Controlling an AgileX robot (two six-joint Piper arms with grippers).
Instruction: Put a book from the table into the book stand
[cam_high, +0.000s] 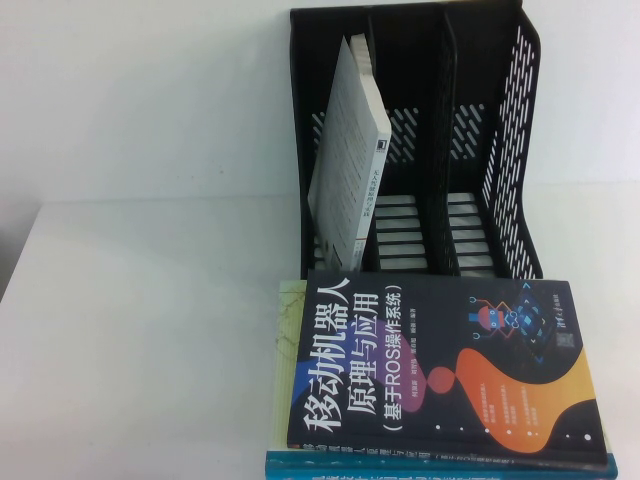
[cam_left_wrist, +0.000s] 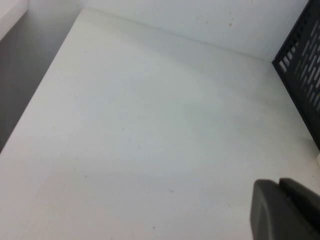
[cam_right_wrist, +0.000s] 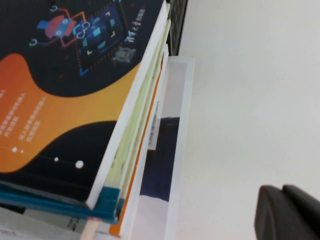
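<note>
The black book stand (cam_high: 510, 130) stands at the back of the white table (cam_high: 150, 330). A thick white book (cam_high: 350, 150) leans tilted in the stand's left slot, showing its page edges and its white spine with black print; its pale cover with lines of print shows. The middle and right slots hold nothing. Neither gripper shows in the high view. My left gripper (cam_left_wrist: 280, 186) is shut and empty above bare table, with the stand's wall (cam_left_wrist: 302, 65) off to one side. My right gripper (cam_right_wrist: 282, 190) is shut and empty above bare table beside the book stack.
A dark navy book (cam_high: 440, 370) with an orange blob lies on top of a stack at the table's front, over a teal-edged book (cam_high: 440, 467). The right wrist view shows this stack's edges (cam_right_wrist: 130, 150) and a white and navy book (cam_right_wrist: 160, 165) underneath.
</note>
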